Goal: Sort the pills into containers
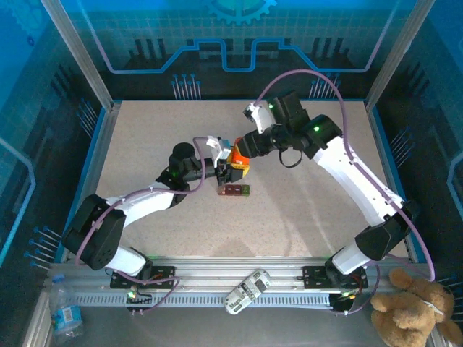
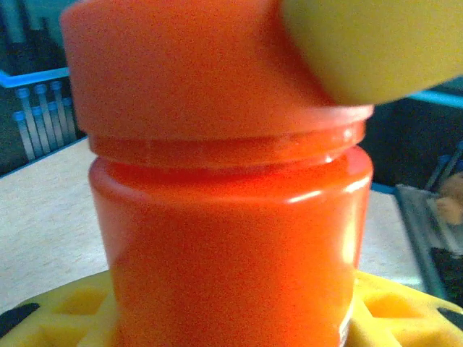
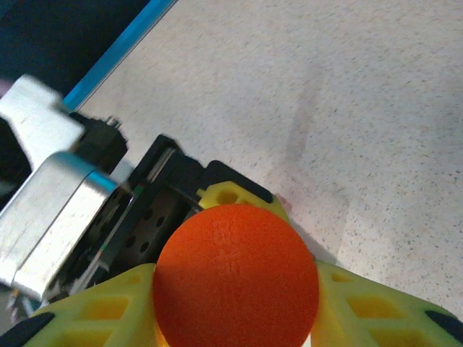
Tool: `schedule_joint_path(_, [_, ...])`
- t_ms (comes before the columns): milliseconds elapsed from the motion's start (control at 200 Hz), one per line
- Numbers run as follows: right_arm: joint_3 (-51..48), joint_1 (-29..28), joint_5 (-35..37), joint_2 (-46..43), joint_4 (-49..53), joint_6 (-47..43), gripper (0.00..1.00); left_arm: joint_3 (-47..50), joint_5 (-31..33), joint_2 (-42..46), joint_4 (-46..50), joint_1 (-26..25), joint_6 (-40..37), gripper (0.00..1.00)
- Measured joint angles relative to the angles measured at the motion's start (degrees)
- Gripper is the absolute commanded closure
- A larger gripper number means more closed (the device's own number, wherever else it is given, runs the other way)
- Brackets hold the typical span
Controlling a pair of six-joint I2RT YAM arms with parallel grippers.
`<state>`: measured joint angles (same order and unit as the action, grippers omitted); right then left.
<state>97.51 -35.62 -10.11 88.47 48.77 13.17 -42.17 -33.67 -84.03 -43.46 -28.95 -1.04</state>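
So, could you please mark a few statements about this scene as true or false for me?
1. The left tool holds the orange bottle upright. True.
2. The container strip is lifted off the table. False: it lies on the table near the bottle.
3. The right tool has its fingers either side of the bottle's cap. True.
4. The strip is entirely green. False: it is dark red with one green end.
5. The cap is off the bottle. False: it sits on the bottle.

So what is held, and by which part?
Both hold the orange bottle: the left gripper low on its side, the right gripper by its cap.
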Motion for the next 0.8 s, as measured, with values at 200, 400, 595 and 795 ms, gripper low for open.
schedule_joint_path(200, [-9.6,-2.5,6.9,-1.7,-12.3,10.2,0.57,3.0,8.5,0.1,-0.1,-0.2,-2.1,1.0])
schedule_joint_path(400, [-8.9,-2.6,7.6,-1.7,-14.6,11.7,0.53,3.0,11.3,0.1,-3.1,-0.2,-2.1,1.0])
schedule_joint_path(595, [-7.9,-1.1,3.8,-1.7,-14.1,11.6,0.38,3.0,11.6,0.0,-6.1,-0.5,-1.7,1.0])
schedule_joint_path(795, [-7.7,3.0,-4.9,-3.5,-12.0,10.6,0.16,2.6,10.9,-0.2,-10.3,-1.6,-1.0,1.0])
